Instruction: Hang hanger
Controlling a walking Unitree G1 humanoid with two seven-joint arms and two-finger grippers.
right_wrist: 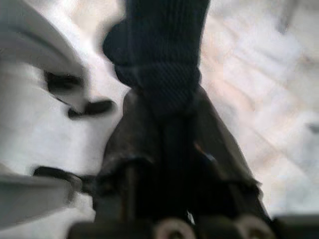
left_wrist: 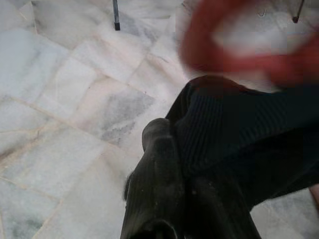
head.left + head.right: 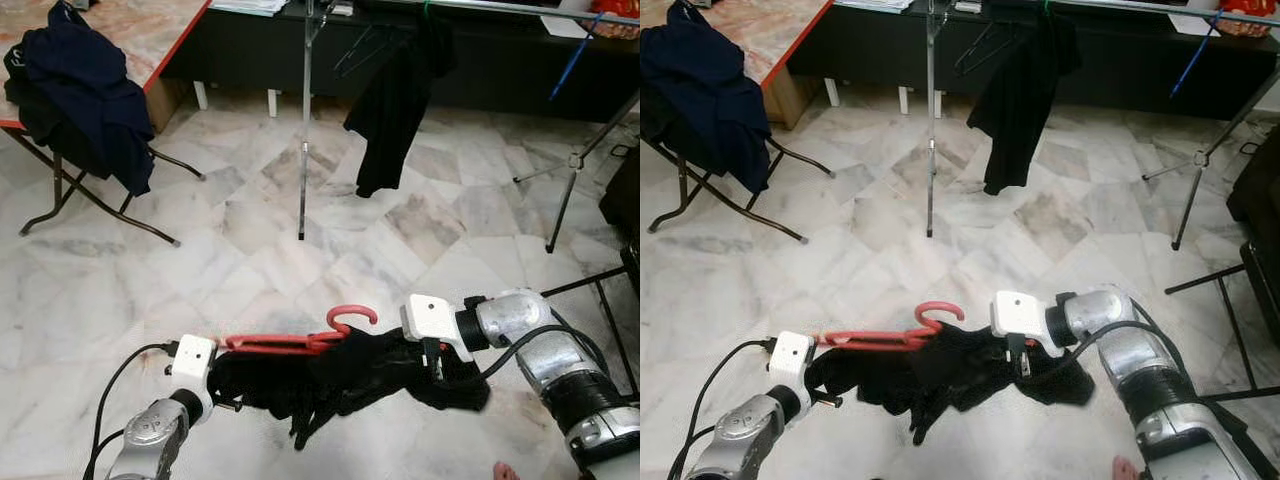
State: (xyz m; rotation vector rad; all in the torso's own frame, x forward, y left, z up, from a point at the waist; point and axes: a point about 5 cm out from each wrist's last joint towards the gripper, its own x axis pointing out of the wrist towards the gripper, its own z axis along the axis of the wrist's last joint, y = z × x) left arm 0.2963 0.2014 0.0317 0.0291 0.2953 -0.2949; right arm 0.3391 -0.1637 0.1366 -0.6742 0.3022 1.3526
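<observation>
I hold the black garment point(image 3: 350, 375) stretched partly on its red hanger point(image 3: 300, 340), left pincer point(image 3: 235, 400) and right pincer point(image 3: 435, 365) each clamped on cloth, to work it over the hanger's bare left arm

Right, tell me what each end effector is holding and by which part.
Both hold the black garment draped on the red hanger: the left end effector pinches its left end, the right end effector its right end.

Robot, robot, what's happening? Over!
Both grippers, left and right, shut on black garment. Red hanger only partly inside, not hung. Rail pole ahead.
</observation>
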